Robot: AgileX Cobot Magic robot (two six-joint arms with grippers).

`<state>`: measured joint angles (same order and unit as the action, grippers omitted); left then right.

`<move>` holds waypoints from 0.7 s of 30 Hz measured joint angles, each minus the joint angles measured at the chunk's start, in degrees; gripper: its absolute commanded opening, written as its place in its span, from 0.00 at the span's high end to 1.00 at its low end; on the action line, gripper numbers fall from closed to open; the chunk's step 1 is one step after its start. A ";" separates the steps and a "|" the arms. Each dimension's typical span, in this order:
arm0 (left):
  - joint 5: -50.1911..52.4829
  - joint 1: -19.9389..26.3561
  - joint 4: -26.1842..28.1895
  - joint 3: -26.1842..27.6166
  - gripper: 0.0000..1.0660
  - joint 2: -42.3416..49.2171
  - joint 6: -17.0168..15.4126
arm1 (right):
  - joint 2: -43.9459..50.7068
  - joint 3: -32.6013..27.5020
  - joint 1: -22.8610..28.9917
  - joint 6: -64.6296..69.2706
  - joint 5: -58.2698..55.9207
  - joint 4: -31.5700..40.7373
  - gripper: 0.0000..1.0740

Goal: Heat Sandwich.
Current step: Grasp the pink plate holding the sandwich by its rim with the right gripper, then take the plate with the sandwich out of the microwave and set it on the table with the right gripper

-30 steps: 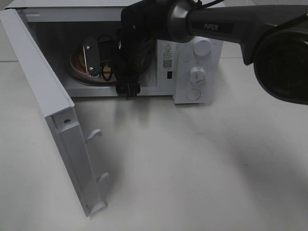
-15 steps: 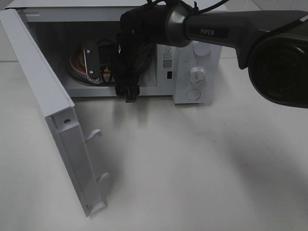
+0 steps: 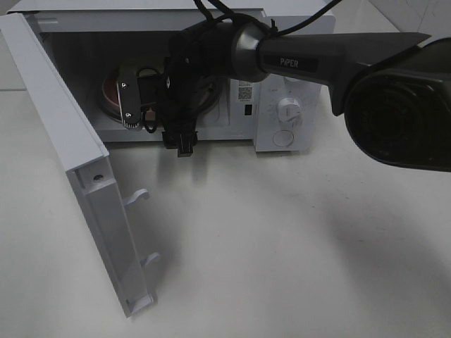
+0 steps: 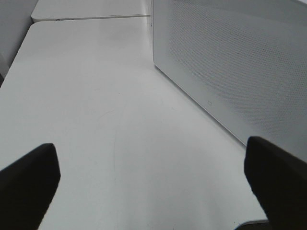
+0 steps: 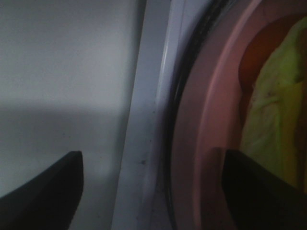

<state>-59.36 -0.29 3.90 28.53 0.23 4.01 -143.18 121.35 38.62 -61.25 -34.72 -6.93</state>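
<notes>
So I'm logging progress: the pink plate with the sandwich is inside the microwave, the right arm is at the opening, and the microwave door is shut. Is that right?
Not quite: the door is not shut. The exterior high view shows it swung wide open on the left. The rest holds: the pink plate with the sandwich sits inside the microwave, and the right gripper is at the opening.

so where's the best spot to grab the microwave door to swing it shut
Likely the free outer edge of the door, near the two latch hooks, pushing from its outside face. It stands wide open, hinged at the far left, so the free edge gives the most leverage. The left hand is open on that side.
</notes>
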 measured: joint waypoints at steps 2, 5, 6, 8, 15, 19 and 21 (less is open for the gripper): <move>0.00 0.00 0.00 0.00 0.05 0.00 0.00 | -0.06 0.00 0.00 0.00 0.00 0.00 0.37; 0.00 0.00 -0.06 0.00 0.05 0.00 0.00 | -0.11 0.00 0.00 0.06 0.00 0.00 0.55; 0.00 0.00 -0.06 0.00 0.05 0.00 0.00 | -0.11 0.00 0.00 0.06 0.00 0.00 0.55; 0.00 0.00 -0.17 0.00 0.05 0.00 0.00 | -0.11 0.23 0.00 0.80 0.29 -0.23 0.78; 0.00 0.00 -0.17 0.00 0.05 0.00 0.00 | 0.06 0.52 0.06 2.81 1.09 -1.03 1.00; 0.00 0.00 -0.17 0.00 0.05 0.00 0.00 | 0.06 0.52 0.06 2.92 1.03 -1.49 0.99; 0.00 0.00 -0.17 0.00 0.05 0.00 0.00 | 0.06 0.52 0.06 2.92 1.03 -1.49 0.99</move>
<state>-59.36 -0.29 3.72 28.53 0.23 4.01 -143.12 121.87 38.67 -58.33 -33.69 -8.42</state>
